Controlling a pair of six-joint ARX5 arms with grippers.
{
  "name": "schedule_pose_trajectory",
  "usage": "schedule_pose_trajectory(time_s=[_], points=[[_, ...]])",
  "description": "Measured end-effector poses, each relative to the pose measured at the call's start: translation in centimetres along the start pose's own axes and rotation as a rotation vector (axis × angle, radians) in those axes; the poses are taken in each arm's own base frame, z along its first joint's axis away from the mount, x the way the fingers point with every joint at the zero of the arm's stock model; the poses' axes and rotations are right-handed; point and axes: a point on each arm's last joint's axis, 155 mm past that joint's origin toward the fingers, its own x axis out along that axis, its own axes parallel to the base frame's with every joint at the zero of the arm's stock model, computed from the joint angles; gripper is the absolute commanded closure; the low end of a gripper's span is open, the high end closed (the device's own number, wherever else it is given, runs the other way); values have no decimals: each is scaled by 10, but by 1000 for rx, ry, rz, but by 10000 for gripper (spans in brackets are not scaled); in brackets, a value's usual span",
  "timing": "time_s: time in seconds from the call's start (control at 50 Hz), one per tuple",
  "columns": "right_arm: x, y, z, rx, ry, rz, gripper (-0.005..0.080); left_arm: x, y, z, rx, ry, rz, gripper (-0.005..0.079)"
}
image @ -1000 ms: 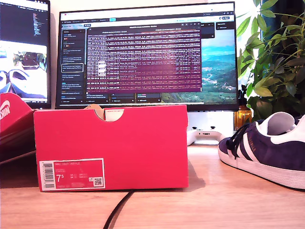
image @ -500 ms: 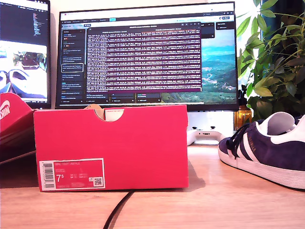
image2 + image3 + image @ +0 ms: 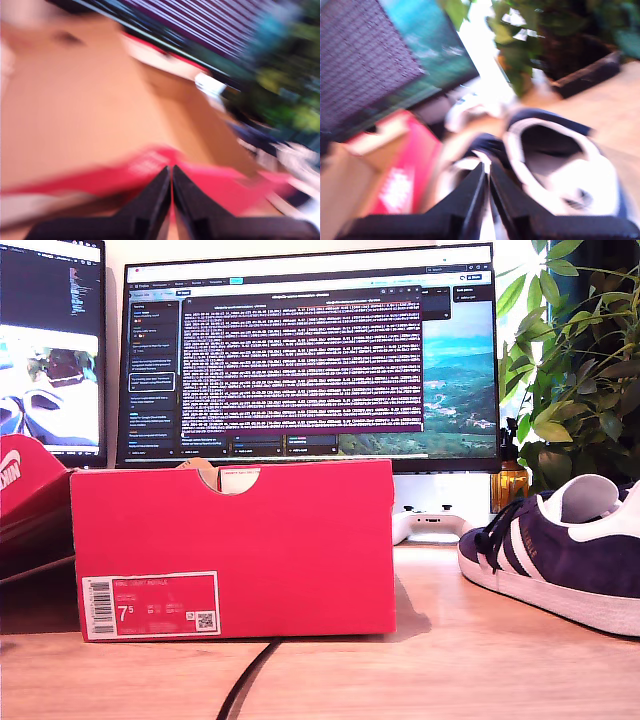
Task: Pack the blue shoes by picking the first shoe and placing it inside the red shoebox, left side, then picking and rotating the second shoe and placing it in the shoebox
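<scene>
The red shoebox (image 3: 235,550) stands at the exterior view's left with its notch and white 7.5 label (image 3: 150,603) facing the camera; its lid (image 3: 25,505) hangs open to its left. Two blue shoes lie on the desk at that view's right. No arm shows in the exterior view. In the blurred first wrist view, my first gripper (image 3: 171,172) is shut and empty above the shoebox (image 3: 220,185) and its brown inside. My second gripper (image 3: 486,167) is shut and empty just over the blue shoes (image 3: 555,165), with the shoebox (image 3: 400,180) beside it. Two shoes show plainly.
Two monitors (image 3: 310,350) stand behind the box. A leafy plant (image 3: 575,360) and an amber bottle (image 3: 510,485) sit at the exterior view's back right. A white game controller (image 3: 430,525) lies under the monitor. A black cable (image 3: 250,680) runs across the wooden desk's front.
The shoebox and the shoes have stayed put. Only the pictures on the monitors differ.
</scene>
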Motion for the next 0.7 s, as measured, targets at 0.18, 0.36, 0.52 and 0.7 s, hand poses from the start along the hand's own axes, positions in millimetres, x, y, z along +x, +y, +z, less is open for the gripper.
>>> schedule_pose_trajectory(time_s=[0.18,0.36,0.52,0.7], points=[[0,8,4,-8,-13,36,762,4,4,-26,-54,113,13,762],[0,9,8,-85,-28,41,762,12,14,-37,-76,164,56,762],[-2,11,16,-92,-35,29,762,24,18,-34,-68,171,66,762],[-6,18,46,-143,-75,-4,762,41,17,-36,-61,194,45,762]])
